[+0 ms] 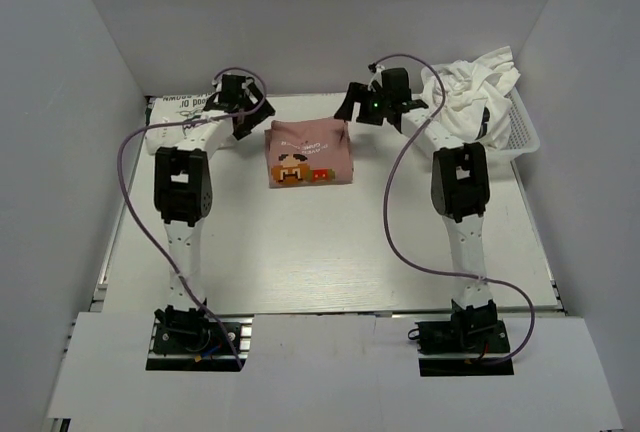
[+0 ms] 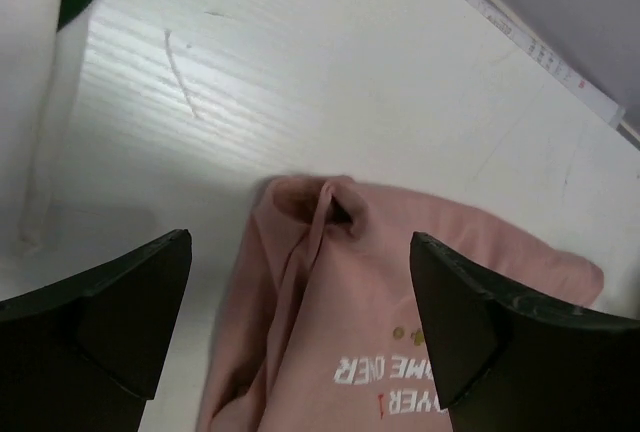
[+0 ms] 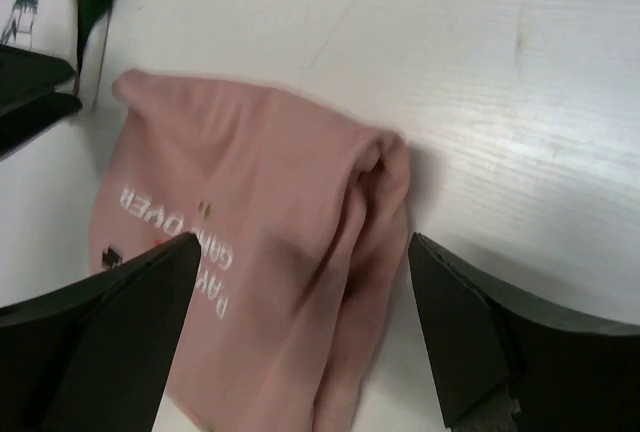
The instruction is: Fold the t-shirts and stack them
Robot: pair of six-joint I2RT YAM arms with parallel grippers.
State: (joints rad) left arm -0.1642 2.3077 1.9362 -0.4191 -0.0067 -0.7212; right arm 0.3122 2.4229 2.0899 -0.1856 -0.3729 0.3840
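A dusty pink t-shirt (image 1: 307, 153) lies folded into a small rectangle at the far middle of the table, its pixel graphic and white lettering facing up. My left gripper (image 1: 245, 118) is open just above the shirt's far left corner, which shows in the left wrist view (image 2: 330, 282). My right gripper (image 1: 352, 110) is open above the far right corner, where the folded edge bunches (image 3: 300, 252). Neither holds cloth. A folded white t-shirt (image 1: 185, 122) with dark lettering lies at the far left. Crumpled white t-shirts (image 1: 470, 87) fill the basket at the far right.
A white plastic basket (image 1: 520, 132) stands at the far right corner. White walls (image 1: 60, 152) close in the table on the left, back and right. Purple cables (image 1: 400, 212) loop off both arms over the table.
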